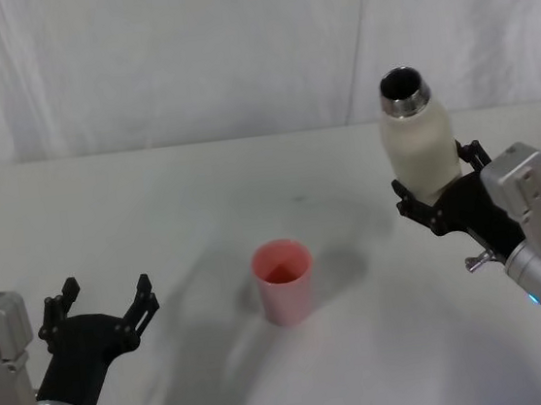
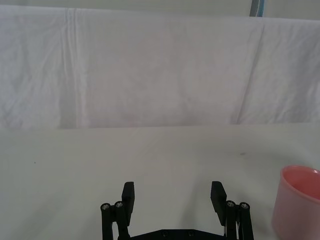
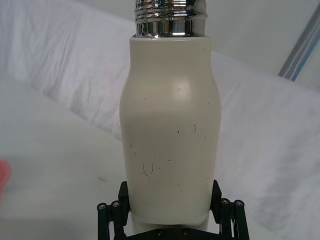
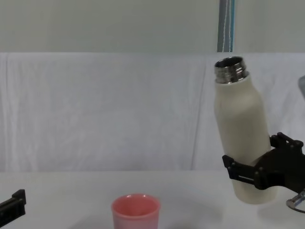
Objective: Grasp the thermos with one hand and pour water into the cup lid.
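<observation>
white cloth drapes the wall behind the tabletop [image 1: 155, 216]. right gripper [image 1: 439, 201], jaws clamped low on the thermos [image 1: 420, 141], holds it raised, neck tipped slightly toward the cup lid standing to its left. left gripper [image 1: 101, 305] idles, jaws apart.

The pink cup lid stands alone on the white table [image 1: 154, 206], with bare room all around it. To its right, the right gripper [image 1: 436, 199] holds the thermos [image 1: 418, 142] up off the table (leaning a little toward the cup lid). To its left the left gripper [image 1: 101, 298] waits, fingers apart.
</observation>
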You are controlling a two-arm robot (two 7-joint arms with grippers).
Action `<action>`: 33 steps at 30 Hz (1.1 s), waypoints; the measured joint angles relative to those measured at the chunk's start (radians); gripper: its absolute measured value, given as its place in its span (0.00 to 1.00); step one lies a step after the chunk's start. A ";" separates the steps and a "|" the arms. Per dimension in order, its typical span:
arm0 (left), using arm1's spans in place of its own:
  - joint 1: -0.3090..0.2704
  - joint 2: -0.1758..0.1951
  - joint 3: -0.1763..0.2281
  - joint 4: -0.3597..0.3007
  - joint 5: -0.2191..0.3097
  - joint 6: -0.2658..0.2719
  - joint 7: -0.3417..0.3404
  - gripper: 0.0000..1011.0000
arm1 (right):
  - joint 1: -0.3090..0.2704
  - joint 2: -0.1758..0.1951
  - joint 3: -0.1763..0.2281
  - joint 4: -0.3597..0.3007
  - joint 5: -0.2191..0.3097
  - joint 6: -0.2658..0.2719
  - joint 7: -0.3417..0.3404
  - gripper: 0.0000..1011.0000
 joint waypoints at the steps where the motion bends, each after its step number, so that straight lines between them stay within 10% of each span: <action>1: 0.000 0.000 0.000 0.000 0.000 0.000 0.000 0.99 | -0.002 -0.002 0.004 0.000 0.011 0.000 0.004 0.94; 12: 0.000 0.000 0.000 0.000 0.000 0.000 0.000 0.99 | -0.026 -0.030 0.054 0.006 0.184 0.032 0.050 0.94; 33: 0.000 0.000 0.000 0.000 0.000 0.000 0.000 0.99 | -0.023 -0.043 0.065 0.044 0.259 0.116 0.024 0.94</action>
